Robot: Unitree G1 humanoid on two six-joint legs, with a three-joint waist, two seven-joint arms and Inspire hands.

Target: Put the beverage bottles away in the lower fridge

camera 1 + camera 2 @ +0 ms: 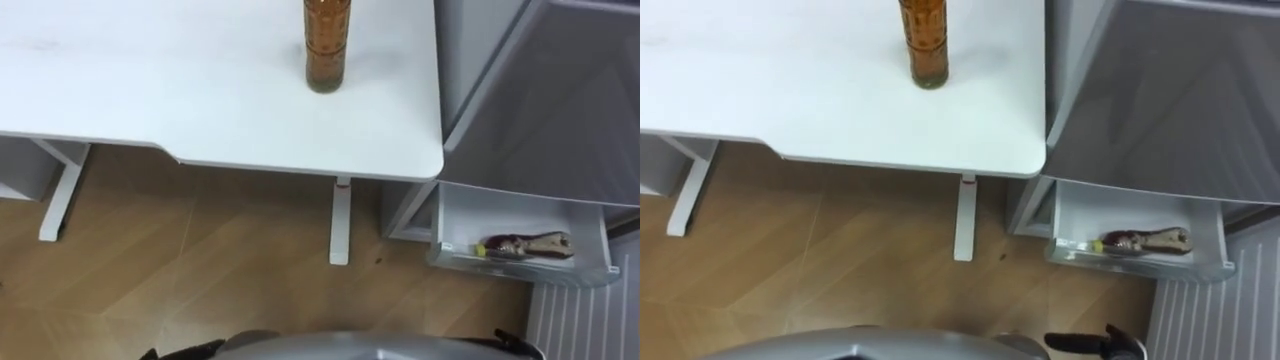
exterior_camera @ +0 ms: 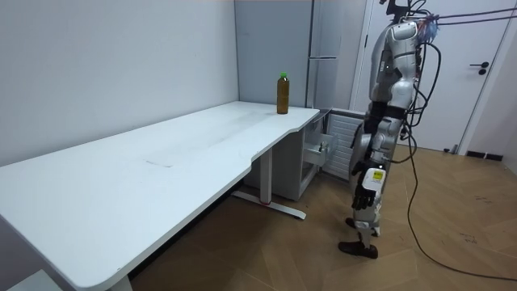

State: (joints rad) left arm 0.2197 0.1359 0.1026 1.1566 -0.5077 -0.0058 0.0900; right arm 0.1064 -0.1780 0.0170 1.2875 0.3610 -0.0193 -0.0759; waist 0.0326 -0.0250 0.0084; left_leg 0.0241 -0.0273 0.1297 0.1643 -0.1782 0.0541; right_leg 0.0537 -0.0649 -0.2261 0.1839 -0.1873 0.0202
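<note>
Waiting upright on the white desk, one amber drink bottle remains to move. Another bottle already lies in the open lower fridge drawer. Neither the left hand nor right hand holds anything.

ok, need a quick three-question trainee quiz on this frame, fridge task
1. True or false: the brown bottle stands upright on the white desk.
2. Where does the second bottle lie? A) on the floor B) in the open lower drawer C) on the desk
3. Fill in: in the eye views the fridge is on the robot's ____ side.
Key: 1 true; 2 B; 3 right.
</note>
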